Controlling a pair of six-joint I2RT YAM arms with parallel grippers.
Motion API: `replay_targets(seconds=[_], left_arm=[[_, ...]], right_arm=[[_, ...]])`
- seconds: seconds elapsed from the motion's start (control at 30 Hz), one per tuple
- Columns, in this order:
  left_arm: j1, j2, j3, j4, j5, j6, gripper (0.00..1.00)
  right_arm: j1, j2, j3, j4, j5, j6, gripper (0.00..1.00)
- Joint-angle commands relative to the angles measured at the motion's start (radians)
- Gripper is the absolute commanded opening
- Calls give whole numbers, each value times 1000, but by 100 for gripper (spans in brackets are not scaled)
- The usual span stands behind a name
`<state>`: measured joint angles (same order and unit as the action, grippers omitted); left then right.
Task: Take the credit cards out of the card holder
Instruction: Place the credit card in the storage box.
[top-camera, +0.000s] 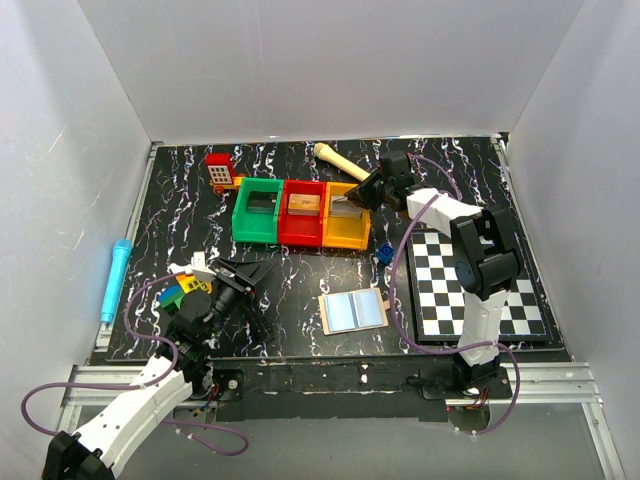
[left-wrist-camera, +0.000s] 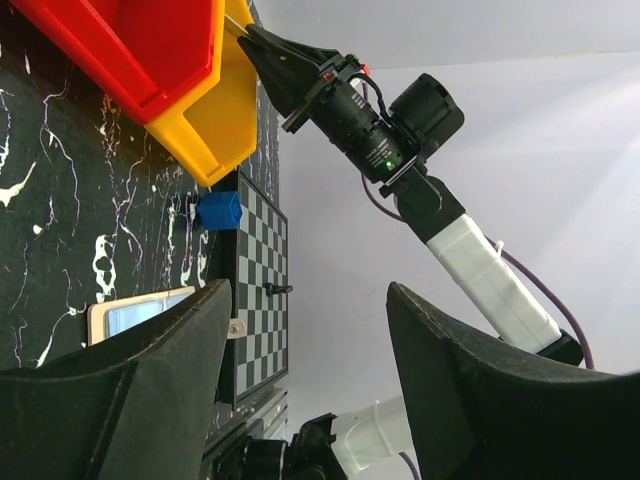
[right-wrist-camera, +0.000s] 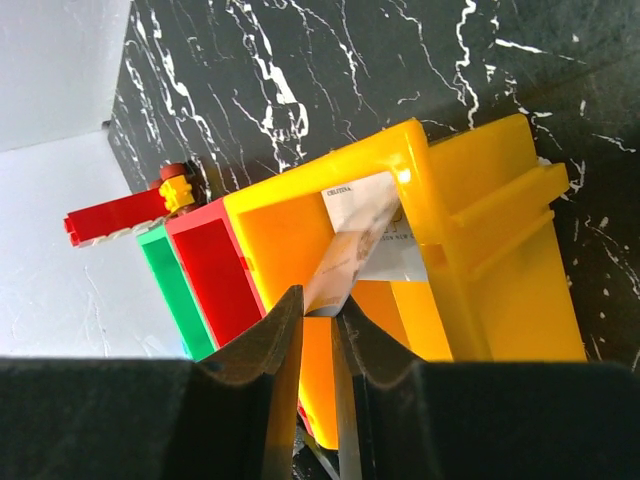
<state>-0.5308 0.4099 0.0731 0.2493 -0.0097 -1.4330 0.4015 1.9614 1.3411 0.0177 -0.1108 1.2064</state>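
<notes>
While the card holder (top-camera: 352, 311) lies opened flat on the marbled black table (top-camera: 290, 300) near the middle, long axis left to right and smooth blue-grey lining up, my right gripper (right-wrist-camera: 318, 305) pinches a thin printed card (right-wrist-camera: 355, 245) over the glossy yellow bin (right-wrist-camera: 480, 250) and my left gripper (left-wrist-camera: 308, 290) gapes empty.

The card holder (top-camera: 352, 311) lies opened flat on the table (top-camera: 300, 338), near its front edge and about midway across. The chequered board (top-camera: 480, 290) lies to its right. A small cube (top-camera: 384, 256) sits between the board's far left corner and a row of three bins (top-camera: 303, 213) behind the holder. The right gripper (top-camera: 345, 205) hangs over the rightmost bin (top-camera: 345, 236) with a card (right-wrist-camera: 345, 255) between its fingers. Behind the bins lie a toy bone (top-camera: 338, 160) and, further left, a keypad toy (top-camera: 219, 172). A marker (top-camera: 115, 280) lies along the left edge, with a heap of blocks (top-camera: 180, 290) to its right.
</notes>
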Motion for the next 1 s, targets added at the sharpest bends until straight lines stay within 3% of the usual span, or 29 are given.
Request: replay_targets(seconds=[0.0,0.97], left_arm=[[8,4,-1,15,10,5,63],[8,43,-1,47,56,0,63]], right_arm=[[5,25,52,-68,16,-28,25],[5,-21,1,-157,23,-102,40]])
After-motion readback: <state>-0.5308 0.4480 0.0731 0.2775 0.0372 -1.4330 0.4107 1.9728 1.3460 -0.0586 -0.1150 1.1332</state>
